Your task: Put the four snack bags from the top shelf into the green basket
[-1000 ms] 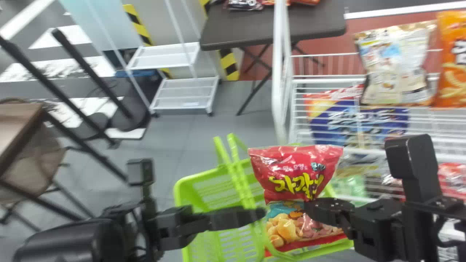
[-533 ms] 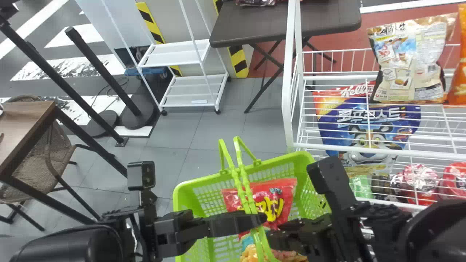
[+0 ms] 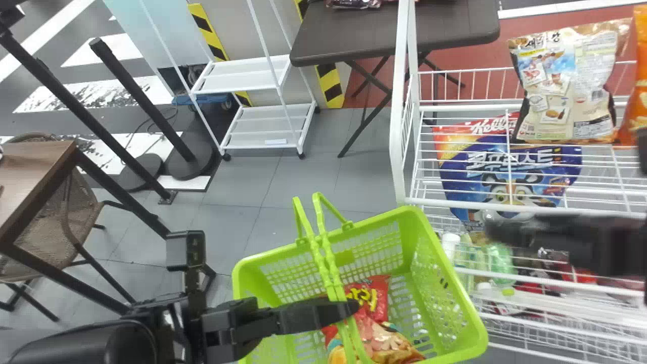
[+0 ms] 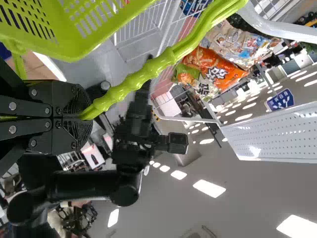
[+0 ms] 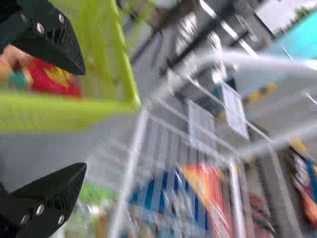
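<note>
The glossy red snack bag (image 3: 379, 334) has sunk lower.

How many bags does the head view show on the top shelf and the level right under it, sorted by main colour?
Cream bag: 1
Orange bag, cut off by the view's edge: 1
Blue bag, seen through the wires: 1
Total: 3
</note>
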### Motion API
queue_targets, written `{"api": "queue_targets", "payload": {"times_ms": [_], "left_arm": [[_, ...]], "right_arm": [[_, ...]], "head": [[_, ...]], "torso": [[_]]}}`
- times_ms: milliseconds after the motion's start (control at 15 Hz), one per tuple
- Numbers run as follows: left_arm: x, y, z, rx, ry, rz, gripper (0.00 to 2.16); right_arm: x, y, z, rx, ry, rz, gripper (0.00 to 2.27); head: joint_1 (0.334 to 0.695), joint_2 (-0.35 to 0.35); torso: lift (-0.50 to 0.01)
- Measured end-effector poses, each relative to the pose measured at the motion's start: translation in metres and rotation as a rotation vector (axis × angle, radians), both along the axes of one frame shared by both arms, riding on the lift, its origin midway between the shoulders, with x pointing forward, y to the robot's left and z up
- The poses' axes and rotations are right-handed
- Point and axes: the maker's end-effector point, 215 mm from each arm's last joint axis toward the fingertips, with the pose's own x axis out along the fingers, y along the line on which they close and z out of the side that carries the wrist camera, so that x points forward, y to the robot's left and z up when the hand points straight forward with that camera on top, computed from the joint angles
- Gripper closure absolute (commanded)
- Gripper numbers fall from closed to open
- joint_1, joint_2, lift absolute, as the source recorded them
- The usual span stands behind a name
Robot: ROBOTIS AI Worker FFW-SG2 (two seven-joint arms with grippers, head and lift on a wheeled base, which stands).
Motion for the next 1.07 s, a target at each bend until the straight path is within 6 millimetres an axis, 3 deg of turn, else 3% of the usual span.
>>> {"api": "queue_targets", "payload": {"times_ms": [67, 200, 333, 467, 667, 733, 800, 867, 933, 1067], "left_arm": [[-0.001, 0.000, 0.001, -0.005, 0.001, -0.001, 2.15], [-0.004, 0.000, 0.000, -0.008, 0.007, -0.002, 2.15], [-0.007, 0.001, -0.002, -0.009, 0.017, 0.002, 2.15], [-0.010, 0.004, -0.002, -0.013, 0.020, 0.010, 2.15], [-0.013, 0.009, -0.002, -0.015, 0.020, 0.024, 2.15], [-0.014, 0.010, -0.002, -0.016, 0.021, 0.028, 2.15], [-0.014, 0.011, -0.002, -0.016, 0.022, 0.030, 2.15], [-0.015, 0.012, -0.002, -0.015, 0.022, 0.033, 2.15], [-0.015, 0.013, -0.003, -0.014, 0.023, 0.037, 2.15], [-0.015, 0.016, -0.004, -0.012, 0.023, 0.045, 2.15]], "right_arm": [[0.033, -0.030, 0.004, -0.034, -0.052, -0.076, 0.08], [0.088, -0.073, 0.010, -0.070, -0.147, -0.184, 0.08], [0.133, -0.098, 0.011, -0.110, -0.213, -0.246, 0.08], [0.165, -0.106, 0.011, -0.152, -0.279, -0.269, 0.07], [0.206, -0.099, 0.006, -0.173, -0.339, -0.265, 0.10], [0.217, -0.095, 0.001, -0.184, -0.344, -0.256, 0.29], [0.223, -0.093, -0.006, -0.202, -0.338, -0.248, 0.91], [0.228, -0.090, -0.012, -0.220, -0.329, -0.234, 1.91], [0.228, -0.088, -0.017, -0.229, -0.319, -0.224, 2.25], [0.220, -0.085, -0.023, -0.231, -0.305, -0.226, 2.25]], "head": [[0.695, 0.106], [0.695, 0.039], [0.695, 0.005], [0.695, -0.007], [0.695, 0.005], [0.695, 0.011], [0.695, 0.015], [0.695, 0.018], [0.695, 0.023], [0.695, 0.033]], "torso": [[-0.006], [-0.006], [-0.006], [-0.006], [-0.006], [-0.006], [-0.006], [-0.006], [-0.006], [-0.006]]}}
